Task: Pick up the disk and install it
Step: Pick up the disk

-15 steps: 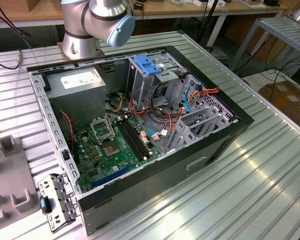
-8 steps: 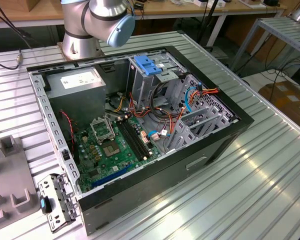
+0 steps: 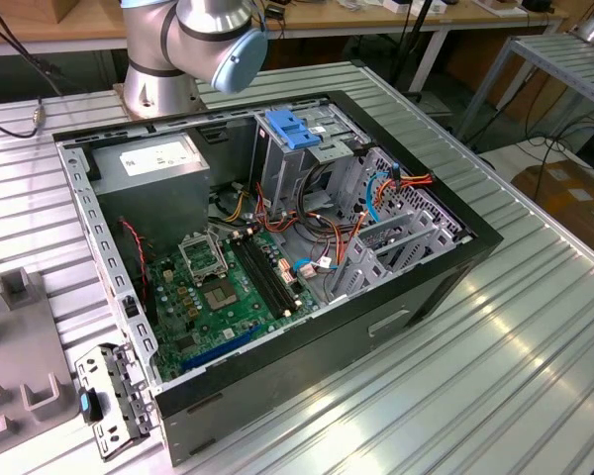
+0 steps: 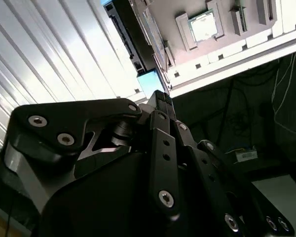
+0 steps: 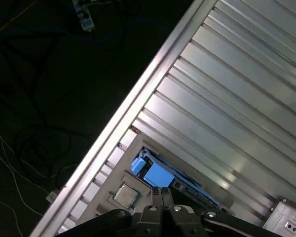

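In the first wrist view the disk (image 5: 160, 175) stands on edge in a grey fixture (image 5: 101, 205) near the table's rim. It shows as a thin dark slab with a blue plastic carrier piece at one end. My gripper (image 5: 162, 193) hangs well above it, its black fingers pressed together with nothing between them. In the second wrist view the same fingers (image 4: 160, 101) point down at the blue end of the disk (image 4: 150, 83). The open computer case (image 3: 277, 247) lies on the table in the exterior view, its drive bay topped by a blue bracket (image 3: 292, 129).
A processor chip (image 5: 126, 195) sits in the fixture beside the disk. The ribbed aluminium table (image 3: 495, 356) ends close to the fixture, with dark floor and cables beyond. Inside the case are a grey power-supply box (image 3: 158, 158), a green motherboard (image 3: 223, 297) and loose cables.
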Controlling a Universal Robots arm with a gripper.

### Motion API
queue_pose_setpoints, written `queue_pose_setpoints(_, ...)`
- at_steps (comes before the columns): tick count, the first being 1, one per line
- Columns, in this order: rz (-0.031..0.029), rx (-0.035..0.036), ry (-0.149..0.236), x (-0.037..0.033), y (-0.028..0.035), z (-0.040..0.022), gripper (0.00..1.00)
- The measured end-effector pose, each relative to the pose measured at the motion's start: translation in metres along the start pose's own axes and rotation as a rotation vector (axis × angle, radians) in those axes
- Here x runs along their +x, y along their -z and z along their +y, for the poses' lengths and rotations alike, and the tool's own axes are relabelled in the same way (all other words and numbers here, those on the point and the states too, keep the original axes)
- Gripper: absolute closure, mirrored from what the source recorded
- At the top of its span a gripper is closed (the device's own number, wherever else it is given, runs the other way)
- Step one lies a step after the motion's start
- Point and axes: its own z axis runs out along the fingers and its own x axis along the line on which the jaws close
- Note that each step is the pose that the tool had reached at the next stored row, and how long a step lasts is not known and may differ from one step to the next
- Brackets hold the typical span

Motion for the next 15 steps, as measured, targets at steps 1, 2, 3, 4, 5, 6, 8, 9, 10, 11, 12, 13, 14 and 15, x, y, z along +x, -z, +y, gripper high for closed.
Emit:
queue_pose_setpoints(1,0.0016,0.0014,0.023,0.0000,0.0000,0.0000,0.89)
queue_pose_setpoints(2,0.0026,0.0023,0.037,0.0000,-0.0001,0.0000,0.89)
queue_pose_setpoints(3,0.0044,0.0037,0.058,0.0000,-0.0001,0.0000,0.89)
queue_pose_setpoints(4,0.0059,0.0051,0.074,0.0000,-0.0001,0.0000,0.89)
queue_pose_setpoints(5,0.0075,0.0067,0.091,0.0000,-0.0001,0.0000,0.89)
queue_pose_setpoints(6,0.0091,0.0082,0.103,0.0000,-0.0001,0.0000,0.89)
queue_pose_setpoints(8,0.0133,0.0125,0.138,0.0000,-0.0001,0.0000,0.89)
queue_pose_setpoints(9,0.0153,0.0145,0.154,0.0000,-0.0002,0.0000,0.89)
queue_pose_setpoints(10,0.0173,0.0166,0.171,0.0000,-0.0002,0.0000,0.89)
queue_pose_setpoints(11,0.0200,0.0192,0.194,0.0000,-0.0002,0.0000,0.89)
queue_pose_setpoints(12,0.0226,0.0218,0.216,0.0000,-0.0003,0.0000,0.89)
queue_pose_setpoints(13,0.0249,0.0241,0.235,0.0000,-0.0003,0.0000,0.89)
queue_pose_setpoints(14,0.0284,0.0277,0.254,0.0000,-0.0003,0.0001,0.89)
queue_pose_setpoints(15,0.0314,0.0307,0.265,0.0000,-0.0004,0.0000,0.89)
